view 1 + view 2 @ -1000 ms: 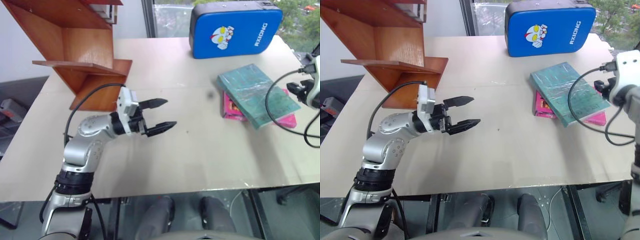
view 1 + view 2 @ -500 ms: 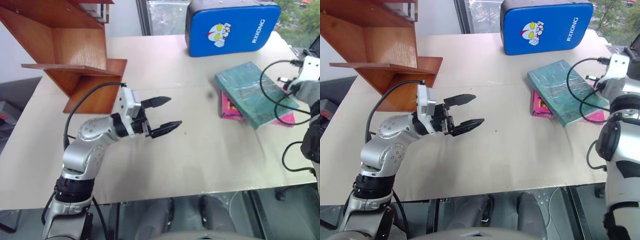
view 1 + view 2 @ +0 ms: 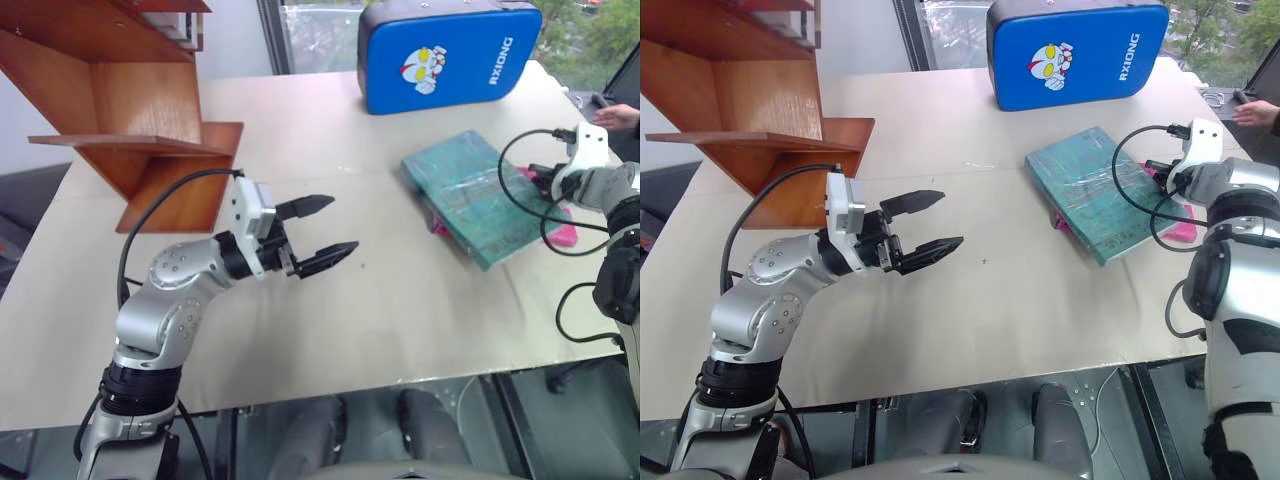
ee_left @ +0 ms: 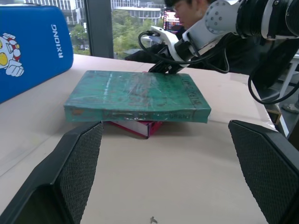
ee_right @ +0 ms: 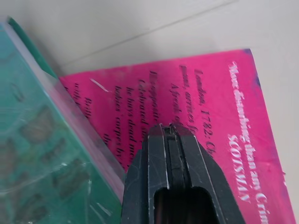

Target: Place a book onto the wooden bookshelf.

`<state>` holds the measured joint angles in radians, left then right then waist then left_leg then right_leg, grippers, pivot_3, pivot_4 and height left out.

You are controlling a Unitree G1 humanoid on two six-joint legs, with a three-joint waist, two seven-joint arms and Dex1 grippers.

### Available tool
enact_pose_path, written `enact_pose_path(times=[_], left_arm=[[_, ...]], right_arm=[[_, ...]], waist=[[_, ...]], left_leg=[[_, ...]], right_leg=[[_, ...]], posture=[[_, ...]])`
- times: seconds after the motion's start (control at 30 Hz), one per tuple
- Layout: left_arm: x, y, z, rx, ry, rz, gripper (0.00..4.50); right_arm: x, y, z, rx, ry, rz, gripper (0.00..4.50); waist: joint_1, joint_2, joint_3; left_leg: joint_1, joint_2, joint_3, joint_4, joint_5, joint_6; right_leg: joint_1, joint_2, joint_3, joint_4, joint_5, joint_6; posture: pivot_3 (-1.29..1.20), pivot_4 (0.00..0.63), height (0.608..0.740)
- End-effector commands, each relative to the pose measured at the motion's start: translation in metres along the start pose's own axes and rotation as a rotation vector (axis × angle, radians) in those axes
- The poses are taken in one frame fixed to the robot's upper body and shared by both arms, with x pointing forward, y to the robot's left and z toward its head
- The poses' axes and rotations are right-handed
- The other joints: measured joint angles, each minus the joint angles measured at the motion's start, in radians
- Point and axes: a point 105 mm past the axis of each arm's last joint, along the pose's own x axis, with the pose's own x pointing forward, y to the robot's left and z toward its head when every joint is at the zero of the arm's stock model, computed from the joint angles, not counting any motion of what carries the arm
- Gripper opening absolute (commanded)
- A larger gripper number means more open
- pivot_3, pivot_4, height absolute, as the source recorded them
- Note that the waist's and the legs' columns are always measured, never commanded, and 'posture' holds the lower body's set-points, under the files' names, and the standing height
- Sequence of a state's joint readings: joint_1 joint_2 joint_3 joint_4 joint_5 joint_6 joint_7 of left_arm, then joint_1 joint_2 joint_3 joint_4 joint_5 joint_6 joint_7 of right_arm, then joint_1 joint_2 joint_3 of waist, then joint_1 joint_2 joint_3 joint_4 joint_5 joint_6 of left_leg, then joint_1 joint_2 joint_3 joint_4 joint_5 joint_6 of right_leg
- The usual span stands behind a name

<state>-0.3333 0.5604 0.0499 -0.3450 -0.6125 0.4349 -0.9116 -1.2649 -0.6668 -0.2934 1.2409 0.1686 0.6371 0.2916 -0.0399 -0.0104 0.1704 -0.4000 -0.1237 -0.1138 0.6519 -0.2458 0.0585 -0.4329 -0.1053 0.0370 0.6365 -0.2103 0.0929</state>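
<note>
light: bright, even daylight over the table (image 3: 380,300)
source: the windows (image 4: 131,23) behind the table's far edge
shadows: soft and faint; a thin dark band lies under the book (image 4: 135,95) on its near side
glare: pale sheen on the book's glossy cover and on the blue padded case (image 3: 450,55)
focus, head views: sharp across the table
focus, left wrist view: near fingers (image 4: 77,158) soft, book sharp
focus, right wrist view: pink book's (image 5: 196,93) lettering slightly blurred

Bright daylit room, big window at the back

Pale beige surface (image 3: 400,310) fills most of it; window (image 3: 310,35) with green trees outside, grey floor (image 3: 30,190) off to the side.
</note>
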Motion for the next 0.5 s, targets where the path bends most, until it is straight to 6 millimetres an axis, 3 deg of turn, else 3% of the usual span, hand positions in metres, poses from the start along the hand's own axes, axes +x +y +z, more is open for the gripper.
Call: enact_pose_path(times=[0.03, 0.1, 0.23, 0.37, 0.5], left_arm=[[-0.001, -0.004, 0.012, 0.042, -0.025, -0.013, 4.50], [0.000, -0.004, 0.012, 0.040, -0.025, -0.015, 4.50], [0.002, -0.003, 0.011, 0.039, -0.024, -0.019, 4.50], [0.005, -0.003, 0.009, 0.034, -0.025, -0.033, 4.50], [0.008, -0.003, 0.009, 0.036, -0.025, -0.040, 4.50]], right_arm=[[-0.026, -0.021, 0.059, 0.079, -0.246, -0.074, 0.04], [-0.031, -0.031, 0.062, 0.100, -0.266, -0.123, 0.04], [-0.032, -0.054, 0.044, 0.062, -0.184, -0.241, 0.04], [-0.028, -0.077, 0.018, 0.225, -0.150, -0.319, 0.04], [-0.020, -0.073, 0.005, 0.371, -0.144, -0.307, 0.04]], waist=[[0.005, 0.000, 0.000], [0.007, 0.000, 0.000], [0.006, 0.000, 0.000], [0.005, 0.000, 0.000], [-0.001, 0.000, 0.000]], left_leg=[[0.000, 0.000, 0.000, 0.000, 0.000, 0.000], [0.000, 0.000, 0.000, 0.000, 0.000, 0.000], [0.000, 0.000, 0.000, 0.000, 0.000, 0.000], [0.000, 0.000, 0.001, 0.000, 0.000, 0.000], [0.001, 0.000, 0.005, 0.000, 0.000, 0.000]], right_leg=[[0.000, 0.000, 0.000, 0.000, 0.000, 0.000], [0.000, 0.000, 0.000, 0.000, 0.000, 0.000], [0.000, 0.000, 0.000, 0.000, 0.000, 0.000], [0.000, 0.000, 0.001, 0.001, 0.000, 0.000], [-0.001, 0.000, 0.004, 0.002, 0.000, 0.000]], posture=[[0.00, 0.150, 0.736], [0.00, 0.150, 0.736], [0.00, 0.150, 0.736], [0.00, 0.150, 0.736], [0.00, 0.150, 0.736]])
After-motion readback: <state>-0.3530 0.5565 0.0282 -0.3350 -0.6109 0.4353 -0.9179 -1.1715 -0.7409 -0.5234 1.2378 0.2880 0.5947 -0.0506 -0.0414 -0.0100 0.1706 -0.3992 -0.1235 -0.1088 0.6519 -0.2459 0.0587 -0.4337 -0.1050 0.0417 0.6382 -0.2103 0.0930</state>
